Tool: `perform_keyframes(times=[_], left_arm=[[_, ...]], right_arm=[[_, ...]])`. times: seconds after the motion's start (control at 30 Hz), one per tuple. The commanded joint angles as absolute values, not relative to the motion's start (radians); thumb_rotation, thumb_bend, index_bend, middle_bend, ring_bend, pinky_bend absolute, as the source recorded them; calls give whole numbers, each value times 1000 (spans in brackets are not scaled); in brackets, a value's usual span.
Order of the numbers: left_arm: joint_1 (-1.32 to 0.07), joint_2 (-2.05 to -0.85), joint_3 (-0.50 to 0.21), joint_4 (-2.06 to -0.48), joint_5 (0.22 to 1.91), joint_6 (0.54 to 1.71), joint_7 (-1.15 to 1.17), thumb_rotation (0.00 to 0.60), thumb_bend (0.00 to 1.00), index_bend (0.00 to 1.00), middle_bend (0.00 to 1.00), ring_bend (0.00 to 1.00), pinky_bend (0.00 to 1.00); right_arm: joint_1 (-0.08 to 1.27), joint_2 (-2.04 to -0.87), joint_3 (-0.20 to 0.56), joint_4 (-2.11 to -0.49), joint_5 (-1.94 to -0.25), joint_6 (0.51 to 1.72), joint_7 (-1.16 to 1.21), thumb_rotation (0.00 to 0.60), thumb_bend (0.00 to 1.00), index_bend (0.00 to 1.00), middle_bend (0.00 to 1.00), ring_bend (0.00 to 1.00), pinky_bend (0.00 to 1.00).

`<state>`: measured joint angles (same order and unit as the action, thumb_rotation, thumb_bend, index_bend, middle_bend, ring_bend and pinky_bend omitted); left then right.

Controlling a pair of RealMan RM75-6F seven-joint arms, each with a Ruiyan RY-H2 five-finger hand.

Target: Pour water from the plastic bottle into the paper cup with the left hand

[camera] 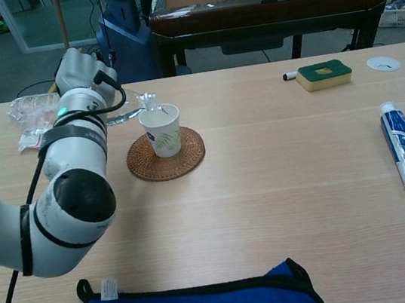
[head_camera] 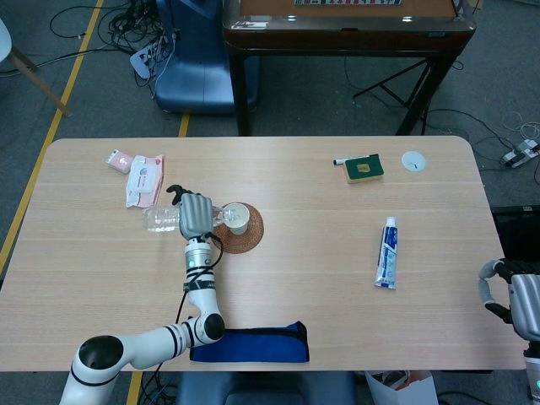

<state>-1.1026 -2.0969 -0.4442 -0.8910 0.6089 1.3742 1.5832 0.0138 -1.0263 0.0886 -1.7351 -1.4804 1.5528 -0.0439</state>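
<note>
The left hand point(head_camera: 194, 214) grips a plastic bottle point(head_camera: 162, 218), tipped sideways. Its mouth sits over the paper cup point(camera: 162, 129) on a woven coaster point(camera: 166, 154). The right hand point(head_camera: 515, 299), fingers curled and empty, hangs off the table's right edge.

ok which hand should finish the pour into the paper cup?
Left. The left hand already grips the clear plastic bottle, tipped with its mouth at the white paper cup on the round woven coaster. The right hand sits off the table's right edge, holding nothing.

A clear plastic bottle point(head_camera: 162, 218) is lying nearly horizontal, its open mouth meeting the rim of a white paper cup point(camera: 161, 129) at its nine o'clock; the cup is standing upright on a woven coaster point(camera: 166, 154)
</note>
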Motion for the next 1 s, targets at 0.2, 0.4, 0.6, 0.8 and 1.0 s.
perform_keyframes(times=[0.2,0.4,0.6,0.8,1.0], left_arm=[[-1102,-2096,-446,-888,613,1375,1592,600,170,718,841,462,284],[-1099,-2094,-447,-888,615,1372,1594,600,170,718,842,462,284],[-1096,-2093,-445,-889,620,1372,1597,600,170,718,841,462,284],[-1094,-2095,-446,-888,621,1369,1598,600,170,718,842,462,284],[-1090,-2098,-452,-880,619,1359,1581,600,170,718,841,462,284]], right_arm=[[12,-1025,87,-1736,-1484,1555,-42,600,462,562,515,474,465],[13,-1028,86,-1733,-1483,1552,-43,600,462,562,515,474,465],[12,-1027,86,-1734,-1482,1553,-44,600,462,562,515,474,465],[13,-1027,87,-1736,-1483,1553,-44,600,462,562,515,473,465],[12,-1025,87,-1737,-1483,1554,-44,600,461,562,515,474,465]])
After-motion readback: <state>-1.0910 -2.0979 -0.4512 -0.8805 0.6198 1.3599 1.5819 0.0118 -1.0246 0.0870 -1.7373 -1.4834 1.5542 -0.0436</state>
